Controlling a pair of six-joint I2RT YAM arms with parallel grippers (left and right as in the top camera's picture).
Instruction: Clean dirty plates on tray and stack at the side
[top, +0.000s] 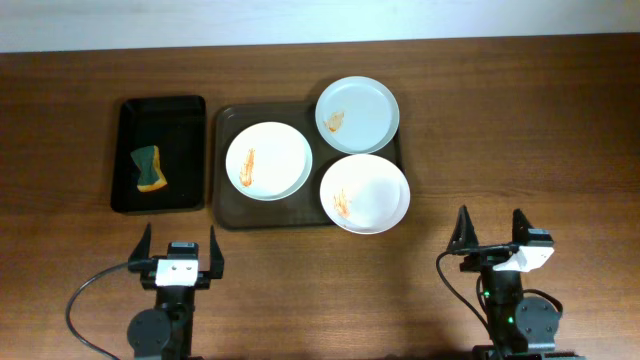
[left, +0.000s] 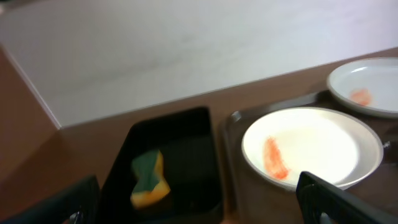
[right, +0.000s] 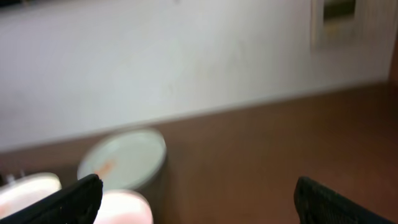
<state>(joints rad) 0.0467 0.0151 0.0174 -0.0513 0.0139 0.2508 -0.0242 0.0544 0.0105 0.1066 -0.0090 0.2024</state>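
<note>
L fingers (top: 142, 248), R fingers (top: 463, 230) apart, empty | sponge (top: 150, 169) in blk tray (top: 182, 135) beside brown tray (top: 300, 216) | 3 plates (top: 275, 160) smeared

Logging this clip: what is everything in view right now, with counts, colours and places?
white plates: two, white with orange smears, left and near right on the brown tray
blue-green plate: one, pale blue-green with orange smear, far right of the tray
brown tray: one, brown, mid-table
black tray: one, black, left of the brown tray
sponge: one, yellow and green, in the black tray
table: one, brown wood
left gripper: one, black, open, empty
right gripper: one, black, open, empty
</note>
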